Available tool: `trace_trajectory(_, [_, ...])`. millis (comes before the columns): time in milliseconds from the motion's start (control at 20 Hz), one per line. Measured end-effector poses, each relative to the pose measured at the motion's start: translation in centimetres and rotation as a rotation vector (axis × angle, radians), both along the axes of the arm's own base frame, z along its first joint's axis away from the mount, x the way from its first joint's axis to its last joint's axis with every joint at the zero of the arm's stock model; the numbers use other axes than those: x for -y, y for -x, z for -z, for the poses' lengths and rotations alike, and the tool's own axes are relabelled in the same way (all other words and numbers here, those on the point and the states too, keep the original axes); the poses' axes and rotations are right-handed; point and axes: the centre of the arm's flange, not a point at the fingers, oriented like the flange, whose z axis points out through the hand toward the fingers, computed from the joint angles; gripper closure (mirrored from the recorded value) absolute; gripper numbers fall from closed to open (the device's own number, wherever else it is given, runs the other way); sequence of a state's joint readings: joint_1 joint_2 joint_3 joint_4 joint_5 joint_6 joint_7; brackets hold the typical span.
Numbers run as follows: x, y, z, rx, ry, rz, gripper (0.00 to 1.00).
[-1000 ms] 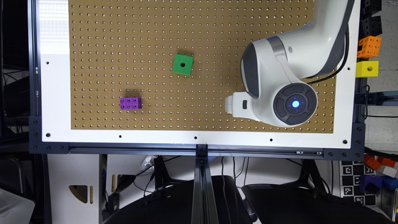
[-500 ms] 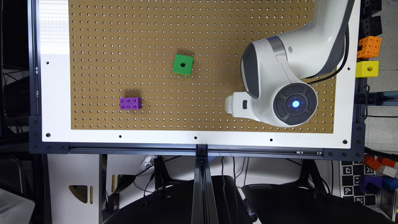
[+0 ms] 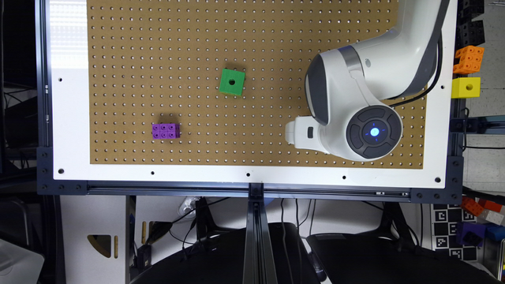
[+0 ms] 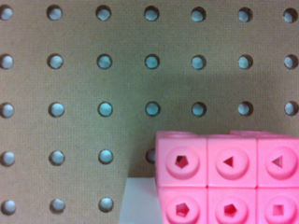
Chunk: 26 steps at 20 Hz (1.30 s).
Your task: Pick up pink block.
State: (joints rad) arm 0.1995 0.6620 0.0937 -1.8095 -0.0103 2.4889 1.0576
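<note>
Pink block is lying on the pegboard surface, close under the wrist camera; hand state undeterminable.

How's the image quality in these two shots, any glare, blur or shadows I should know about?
Exterior view: sharp overall, with bright glare washing out the white table border at the upper left. Wrist view: soft and slightly blurred close up; the bright pink plastic brick is cut off at the frame edge, and a broad shadow darkens the brown pegboard above it.
</note>
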Motion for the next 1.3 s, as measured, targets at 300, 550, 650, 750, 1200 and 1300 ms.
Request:
trace_trajectory(300, [0.0, 0.0, 0.0, 0.0, 0.0, 0.0, 1.0])
trace_trajectory(550, [0.0, 0.0, 0.0, 0.0, 0.0, 0.0, 1.0])
trace_trajectory(650, [0.0, 0.0, -0.2, 0.002, 0.0, 0.0, 1.0])
trace_trajectory(750, [0.0, -0.1, -0.9, 0.006, 0.0, 0.0, 1.0])
trace_trajectory(1200, [0.1, -0.2, -7.9, 0.008, 0.01, -0.005, 1.0])
trace_trajectory(1300, [0.1, -0.1, -9.0, 0.007, 0.012, -0.006, 1.0])
